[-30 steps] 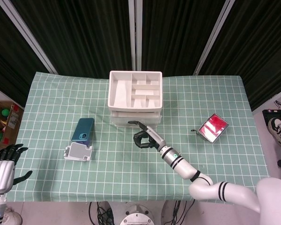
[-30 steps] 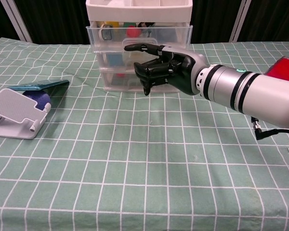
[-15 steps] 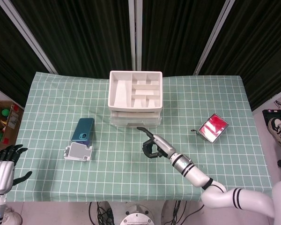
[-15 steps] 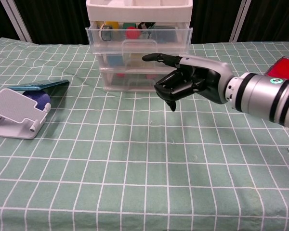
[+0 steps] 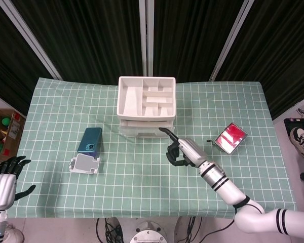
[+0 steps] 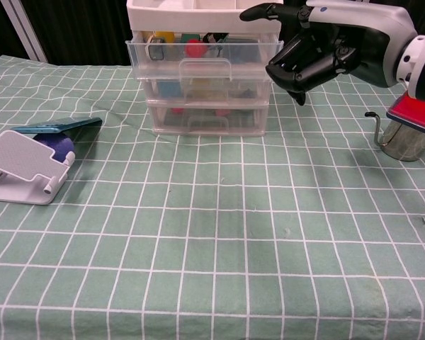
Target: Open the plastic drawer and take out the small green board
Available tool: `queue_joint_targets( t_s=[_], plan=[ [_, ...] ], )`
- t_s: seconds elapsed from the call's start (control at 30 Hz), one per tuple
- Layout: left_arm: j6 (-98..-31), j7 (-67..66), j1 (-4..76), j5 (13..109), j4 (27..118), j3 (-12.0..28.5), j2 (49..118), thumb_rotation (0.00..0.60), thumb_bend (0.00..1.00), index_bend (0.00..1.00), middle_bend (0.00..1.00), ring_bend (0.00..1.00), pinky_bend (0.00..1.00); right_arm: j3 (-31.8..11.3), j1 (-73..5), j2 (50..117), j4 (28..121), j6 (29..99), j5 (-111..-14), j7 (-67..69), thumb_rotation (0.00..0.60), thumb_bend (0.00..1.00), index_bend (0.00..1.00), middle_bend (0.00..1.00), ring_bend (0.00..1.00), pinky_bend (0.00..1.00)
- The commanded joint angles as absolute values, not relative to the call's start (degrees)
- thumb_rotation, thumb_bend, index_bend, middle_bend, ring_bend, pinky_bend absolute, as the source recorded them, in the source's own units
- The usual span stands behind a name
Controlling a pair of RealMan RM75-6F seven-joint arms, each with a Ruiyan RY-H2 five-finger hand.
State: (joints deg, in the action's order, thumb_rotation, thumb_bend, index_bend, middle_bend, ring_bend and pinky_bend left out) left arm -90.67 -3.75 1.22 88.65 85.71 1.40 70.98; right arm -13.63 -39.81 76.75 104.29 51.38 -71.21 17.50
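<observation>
The clear plastic drawer unit (image 5: pixel 145 124) (image 6: pixel 205 85) stands at the table's back centre with a white divided tray on top. Its top drawer looks slightly open. Colourful small items show through the fronts, and I cannot pick out the green board among them. My right hand (image 5: pixel 182 151) (image 6: pixel 319 51) hovers to the right of the unit, near top-drawer height. One finger points out, the rest curl in, and it holds nothing. It is not touching the drawers. My left hand (image 5: pixel 7 172) hangs off the table's front left corner with its fingers apart and nothing in it.
A teal phone (image 5: pixel 90 140) (image 6: pixel 57 128) lies left of the drawers, with a white phone stand (image 5: pixel 84 164) (image 6: pixel 25 167) in front of it. A red-topped metal object (image 5: pixel 230 137) (image 6: pixel 411 120) sits to the right. The table wears a green checked cloth (image 6: pixel 219 234).
My right hand has drawn back from the drawer front, moving right and upward. The drawers and my left hand have not moved.
</observation>
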Motion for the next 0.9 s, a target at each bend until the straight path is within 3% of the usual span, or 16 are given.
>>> queue_joint_targets(
  t_s=[0.03,0.3,0.53,0.9],
  plan=[
    [-90.5,-3.7,1.2,88.5,85.6,1.4,71.1,0.6,0.0,0.25,0.19,0.14,0.21,-15.8,-42.7,77.0,102.7,48.4,-65.3,13.9,0.6,0.48,0.06,0.75,0.66,0.63],
    [-90.2,-3.6,1.3,88.2,85.4,1.4,71.2,0.6,0.0,0.25,0.19,0.14,0.21,-16.8,-46.7,79.2,99.1,44.7,-57.3,9.9,0.6,0.48,0.1,0.75,0.66,0.64],
    [-90.1,-3.4,1.2,87.9,85.2,1.4,71.2,0.6,0.0,0.25,0.19,0.14,0.21,-16.5,-47.1,79.9,99.5,45.7,-55.0,7.9,0.6,0.48,0.3,0.76,0.67,0.65],
    [-90.2,-3.4,1.2,88.1,85.0,1.5,71.3,0.6,0.0,0.25,0.19,0.14,0.21,-14.1,-43.9,76.6,105.6,46.8,-60.9,9.5,0.6,0.48,0.31,0.76,0.67,0.65]
  ],
)
